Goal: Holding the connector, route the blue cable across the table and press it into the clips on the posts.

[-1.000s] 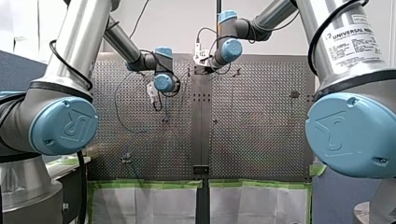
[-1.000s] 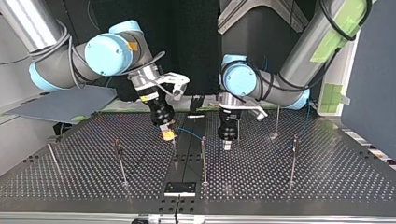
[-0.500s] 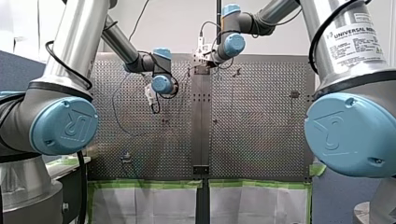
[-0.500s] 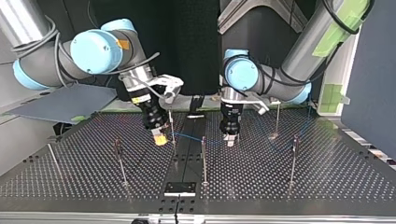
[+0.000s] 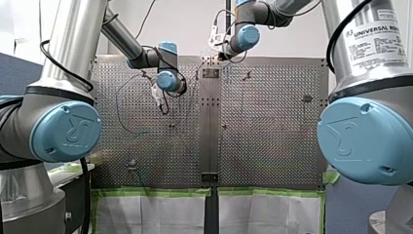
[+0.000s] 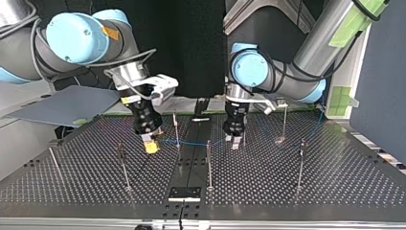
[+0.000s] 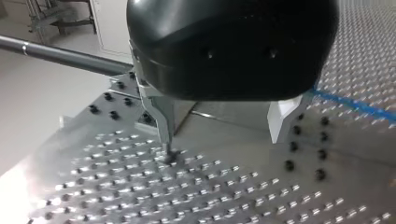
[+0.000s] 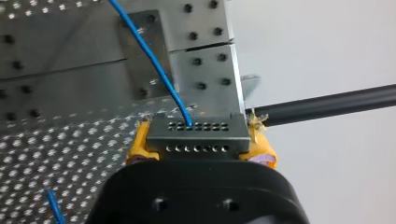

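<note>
Connector (image 8: 198, 137) is clamped in right gripper (image 6: 151, 145), left of centre post (image 6: 208, 163) in top view. Blue cable (image 6: 191, 143) runs from it past that post and left gripper (image 7: 223, 133), jaws apart.

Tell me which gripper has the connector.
My right gripper: its yellow fingers clamp the grey connector with the blue cable plugged in. My left gripper has fingers apart, holding nothing.

A perforated table (image 6: 287, 191) carries a small black plate (image 6: 184, 193); green tape (image 5: 156, 193) edges white sheets (image 5: 151, 214).
</note>
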